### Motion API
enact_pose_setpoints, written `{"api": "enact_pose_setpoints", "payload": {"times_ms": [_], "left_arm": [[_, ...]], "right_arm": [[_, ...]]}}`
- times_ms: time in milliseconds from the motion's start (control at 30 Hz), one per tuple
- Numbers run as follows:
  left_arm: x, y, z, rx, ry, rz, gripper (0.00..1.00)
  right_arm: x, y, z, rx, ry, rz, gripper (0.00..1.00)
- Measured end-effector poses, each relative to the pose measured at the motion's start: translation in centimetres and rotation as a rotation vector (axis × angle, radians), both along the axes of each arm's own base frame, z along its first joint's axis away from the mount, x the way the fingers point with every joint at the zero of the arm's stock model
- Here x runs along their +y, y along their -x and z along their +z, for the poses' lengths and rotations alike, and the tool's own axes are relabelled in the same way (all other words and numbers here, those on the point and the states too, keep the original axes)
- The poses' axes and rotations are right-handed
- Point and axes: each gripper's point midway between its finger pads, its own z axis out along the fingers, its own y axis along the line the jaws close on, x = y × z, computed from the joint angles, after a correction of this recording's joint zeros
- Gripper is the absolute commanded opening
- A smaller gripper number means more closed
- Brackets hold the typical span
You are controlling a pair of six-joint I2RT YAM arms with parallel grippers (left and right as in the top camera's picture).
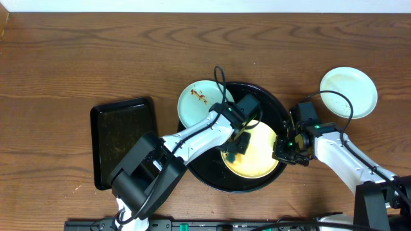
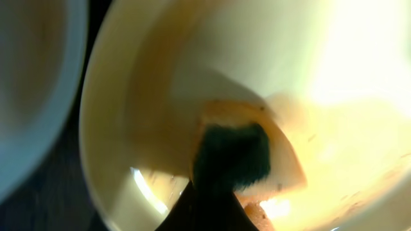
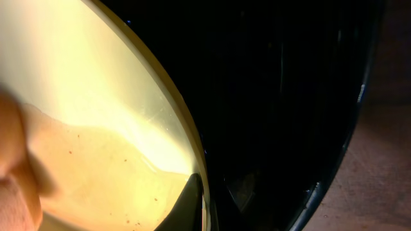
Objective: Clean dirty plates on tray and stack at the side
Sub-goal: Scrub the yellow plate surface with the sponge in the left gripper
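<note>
My left pincer (image 1: 235, 146), clamped on a sponge (image 2: 234, 157), presses the yellow plate (image 1: 260, 154) in the black tray (image 1: 275, 110) while my right pincer (image 1: 282, 151) grips its rim; one mint plate (image 1: 349, 93) lies clean on the surface, and the smeared mint plate (image 1: 198, 102) is left to do.

Overhead view of a wooden table (image 1: 64, 58), its brown surface marked by long, wavy grain running left to right and lit softly, with only faint shadows. A narrow pale strip (image 1: 192, 5) borders the table's far edge along the top of the view; whether it is wall or floor cannot be told.
</note>
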Motion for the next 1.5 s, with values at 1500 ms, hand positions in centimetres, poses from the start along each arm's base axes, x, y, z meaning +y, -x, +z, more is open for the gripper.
{"api": "enact_pose_setpoints", "payload": {"times_ms": [1500], "left_arm": [[3.3, -2.5, -0.8, 0.088, -0.083, 0.072, 0.07]], "right_arm": [[0.4, 0.5, 0.1, 0.025, -0.024, 0.002, 0.02]]}}
